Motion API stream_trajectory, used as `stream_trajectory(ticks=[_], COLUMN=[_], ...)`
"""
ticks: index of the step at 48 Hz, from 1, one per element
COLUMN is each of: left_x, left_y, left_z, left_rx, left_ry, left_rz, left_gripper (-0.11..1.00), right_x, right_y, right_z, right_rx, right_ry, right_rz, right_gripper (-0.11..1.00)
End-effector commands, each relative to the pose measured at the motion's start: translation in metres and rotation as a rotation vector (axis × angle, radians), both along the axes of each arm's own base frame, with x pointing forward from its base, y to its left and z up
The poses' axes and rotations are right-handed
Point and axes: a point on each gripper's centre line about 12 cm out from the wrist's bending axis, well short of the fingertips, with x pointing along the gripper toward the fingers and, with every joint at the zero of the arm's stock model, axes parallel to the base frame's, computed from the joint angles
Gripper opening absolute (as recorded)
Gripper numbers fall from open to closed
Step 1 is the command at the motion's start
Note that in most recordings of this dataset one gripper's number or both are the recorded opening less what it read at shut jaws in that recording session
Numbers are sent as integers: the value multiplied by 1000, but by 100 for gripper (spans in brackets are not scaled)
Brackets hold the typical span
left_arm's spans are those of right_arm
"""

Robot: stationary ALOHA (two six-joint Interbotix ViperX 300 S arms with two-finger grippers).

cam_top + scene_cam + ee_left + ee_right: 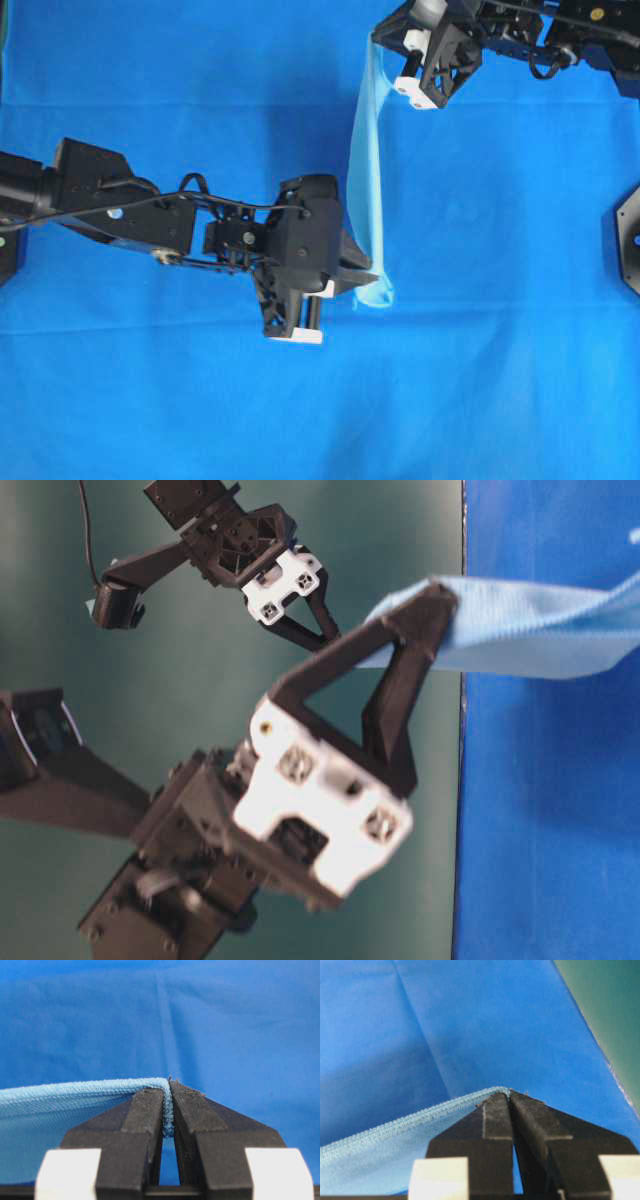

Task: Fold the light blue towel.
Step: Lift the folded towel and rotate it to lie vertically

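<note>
The light blue towel point(366, 170) was held up off the desk, stretched as a narrow band between the two pincers. One corner was pinched in the left pincer point(366, 280), whose jaws were seen in the left wrist view to be clenched on the hemmed edge point(168, 1110). The opposite corner was gripped by the right pincer point(385, 40) near the top edge of the overhead view, and in the right wrist view its jaws were likewise pressed together on the stitched hem point(509, 1092).

Beneath the towel the desk was covered by a large deep-blue cloth point(480, 380), marked by faint fold creases. A dark green surface point(610, 1005) was seen beyond the edge of that cloth. A black base plate point(628, 235) was partly visible at the right edge of the overhead view. A black cable point(150, 200) was draped along the left arm.

In the table-level view the left pincer point(425, 615) filled the foreground and hid part of the towel; the right pincer point(335, 635) was seen behind it. No writing or brand marks could be read.
</note>
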Motion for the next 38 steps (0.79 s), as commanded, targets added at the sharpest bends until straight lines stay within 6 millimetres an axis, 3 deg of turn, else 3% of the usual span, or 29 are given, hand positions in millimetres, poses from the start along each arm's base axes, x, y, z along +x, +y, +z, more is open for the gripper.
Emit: stream_trajectory(ticks=[1,15,22,30,38], left_x=[9,54,67,63,46], left_y=[-30,-39,-41,-44,-47], left_z=[17,19,16,6,-12], left_rx=[-7,-20,-25,-22,-48], left_ry=[-66,-174,-204,-183,-149], left_rz=[-62,-63,-62,-68,-64], left_gripper=[2,2,2,2,2], right_x=[-13,-46,-56,-57,-42], right_y=[-16,0,6,7,6], right_z=[16,15,10,-1,-18], right_rx=[-31,-20,-4,23,40], right_ry=[-37,-13,16,66,95], right_rz=[-47,-59,-61,-62,-41], right_gripper=[2,2,2,2,2])
